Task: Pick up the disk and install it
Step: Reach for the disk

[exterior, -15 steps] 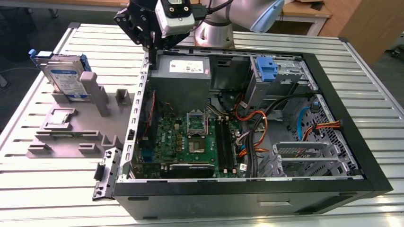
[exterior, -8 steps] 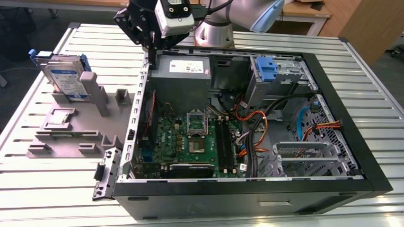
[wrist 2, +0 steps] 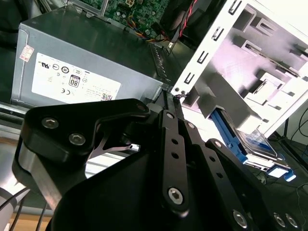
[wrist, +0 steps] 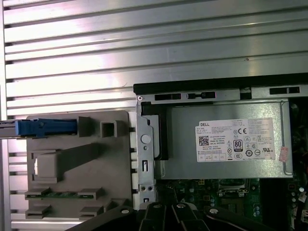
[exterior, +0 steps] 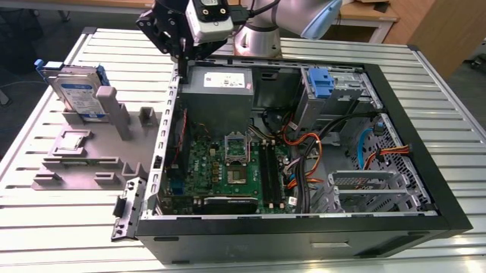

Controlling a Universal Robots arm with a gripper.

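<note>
The disk (exterior: 76,95): on edge in a slot of the grey fixture (exterior: 83,162) at the exterior view's left, label face outward, blue bracket (exterior: 47,66) round its edges. Probably stood that way to leave both broad faces free for a pinch from above. In the first wrist view, the disk (wrist: 45,127) seen edge-on as a blue strip at the fixture's corner. Fixture flat on the slatted metal tabletop (exterior: 425,74), just beside the open computer case (exterior: 304,230). Case laid on its side, panel off, presumably to open the inside from above: motherboard (exterior: 231,165), power-supply box (exterior: 220,85), and a drive cage (exterior: 342,94) with a bare blue caddy (exterior: 322,79) in it. End effector (exterior: 182,60) poised over the case wall next to the power-supply box, between that box and the fixture, apart from the disk and touching nothing that shows. Fingers (wrist 2: 168,120) drawn together in both wrist views, as far as can be judged, with nothing between them: closed and empty. Nothing lifted so far, to judge from this, and no disk in the case yet.
</note>
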